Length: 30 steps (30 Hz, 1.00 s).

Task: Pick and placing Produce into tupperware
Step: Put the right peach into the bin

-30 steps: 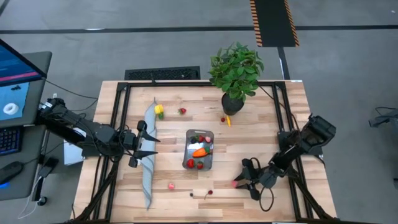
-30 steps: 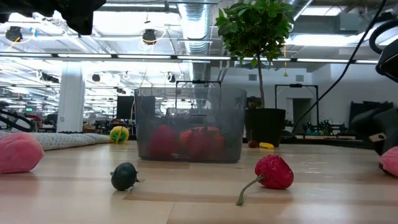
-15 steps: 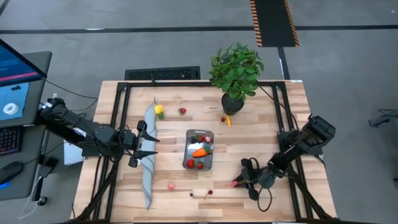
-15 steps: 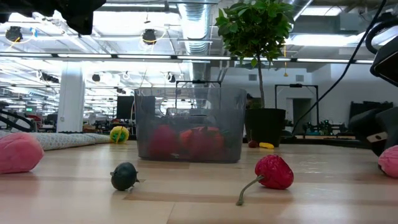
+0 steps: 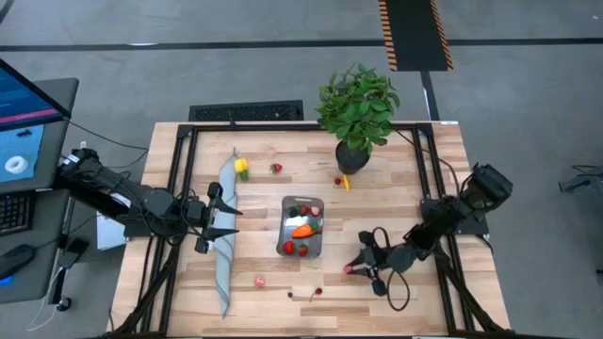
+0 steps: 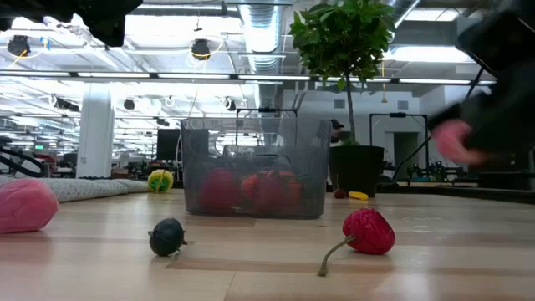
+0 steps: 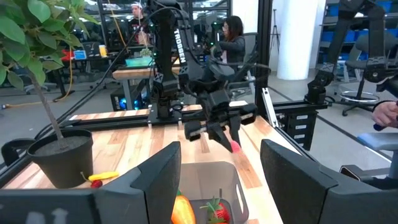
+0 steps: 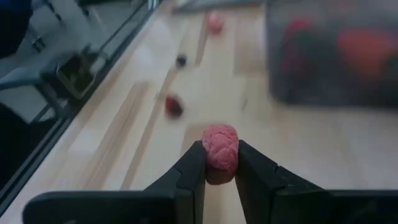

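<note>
The tupperware [image 5: 301, 226] stands mid-table with an orange carrot and red pieces inside it; it also shows in the low view [image 6: 255, 167]. My right gripper [image 5: 350, 268] hovers to its right, shut on a pink berry [image 8: 220, 149]. Loose produce rests on the wood: a yellow piece [image 5: 241, 168], a red berry [image 5: 276, 169], a pink piece [image 5: 259, 281] and a stemmed red piece [image 6: 368, 232]. My left gripper [image 5: 226, 221] waits open above the grey cloth strip [image 5: 226, 254], left of the tupperware. My right gripper pinches the pink berry by its two sides [image 8: 211, 163] between its fingertips [image 8: 194, 167]. The fingers slant downward, coming from the table's right side. The berry is lifted clear of the table, blurred in the low view [image 6: 456, 140].
A potted plant [image 5: 358, 113] stands at the far edge, with a red and a yellow piece [image 5: 341, 181] beside its pot. A dark ball [image 6: 167, 237] lies near the front edge. People sit in the room behind [image 7: 233, 43].
My right gripper has shut on the pink berry, lifted it off the table and carried it toward the table's left, nearer the tupperware, rolling a little on the way.
</note>
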Available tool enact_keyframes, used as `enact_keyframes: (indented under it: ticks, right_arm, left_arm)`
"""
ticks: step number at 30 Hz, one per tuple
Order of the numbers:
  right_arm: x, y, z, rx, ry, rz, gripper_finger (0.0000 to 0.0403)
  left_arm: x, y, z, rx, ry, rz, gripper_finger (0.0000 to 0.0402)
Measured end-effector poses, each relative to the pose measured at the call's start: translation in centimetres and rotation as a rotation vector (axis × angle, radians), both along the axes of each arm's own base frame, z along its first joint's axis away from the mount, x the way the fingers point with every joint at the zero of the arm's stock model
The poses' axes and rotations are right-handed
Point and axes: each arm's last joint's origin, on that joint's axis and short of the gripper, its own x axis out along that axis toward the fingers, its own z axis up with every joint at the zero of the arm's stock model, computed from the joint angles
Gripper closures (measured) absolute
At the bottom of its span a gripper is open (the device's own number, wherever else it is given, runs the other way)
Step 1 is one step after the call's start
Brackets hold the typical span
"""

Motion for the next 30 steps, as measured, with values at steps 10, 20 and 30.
enact_keyframes:
  ticks: [10, 20, 30]
  right_arm:
    - [2.9, -3.3, 4.6, -0.05, -0.172, -0.052, 0.0306]
    - [8.0, -6.4, 8.5, -0.12, -0.036, -0.142, 0.0305]
    - [10.6, -10.5, 11.2, -0.007, 0.041, -0.178, 0.0305]
  left_arm:
    - [0.0, 0.1, 0.0, 0.022, -0.001, 0.034, 0.019]
    - [0.0, 0.4, -0.1, 0.039, 0.008, 0.124, 0.019]
    - [0.0, 0.4, -0.3, 0.056, 0.029, 0.126, 0.019]
